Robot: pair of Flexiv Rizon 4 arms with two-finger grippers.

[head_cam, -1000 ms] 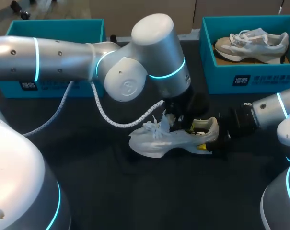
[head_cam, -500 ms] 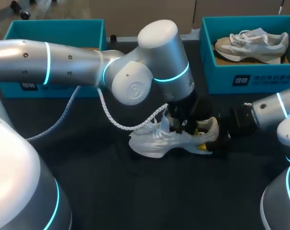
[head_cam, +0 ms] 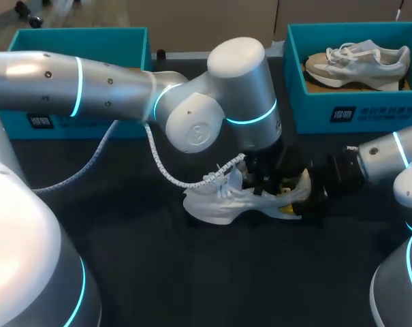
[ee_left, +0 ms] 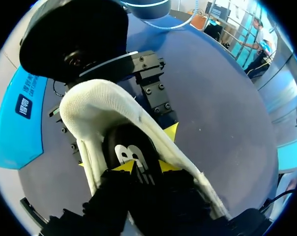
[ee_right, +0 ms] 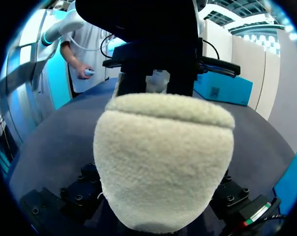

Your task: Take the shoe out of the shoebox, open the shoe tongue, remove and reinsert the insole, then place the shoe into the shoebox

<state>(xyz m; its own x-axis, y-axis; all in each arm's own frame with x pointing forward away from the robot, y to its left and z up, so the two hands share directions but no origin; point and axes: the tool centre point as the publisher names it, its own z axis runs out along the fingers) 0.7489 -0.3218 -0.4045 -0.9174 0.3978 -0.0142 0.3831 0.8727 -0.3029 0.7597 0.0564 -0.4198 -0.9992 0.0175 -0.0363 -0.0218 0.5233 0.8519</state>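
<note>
One white shoe [head_cam: 226,201] sits upright in the middle of the dark worktop [head_cam: 192,279], out of either box, with its toe toward my left and its heel toward my right. Its loose laces [head_cam: 223,178] are bunched over the throat.

It should be light. The upper looks like soft knit, and the fleecy heel collar [ee_right: 163,162] looks padded, so both will likely give under pressure. The heel cup is probably the firmest place to hold.

The right end effector [head_cam: 297,196] holds it there. In the left wrist view its yellow-tipped fingers [ee_left: 171,132] stand against both sides of the heel, clamping it.

The left end effector [ee_left: 146,167] is down inside the shoe mouth, directly over the black insole [ee_left: 133,152]. It has not closed on the insole.

The insole looks thin and flexible. I judge its raised heel edge is the best place to pinch it, and it should be peeled back gently so it does not fold.

The worktop looks matte and should offer some grip against sliding.

Room is tight above the shoe. The left arm [head_cam: 124,95] bulks over it, and a white coiled cable [head_cam: 158,167] hangs near the laces.

The left shoebox [head_cam: 76,41] and the right shoebox [head_cam: 355,109] stand at the far corners, well apart from the shoe. The right shoebox holds a second shoe [head_cam: 359,61].
</note>
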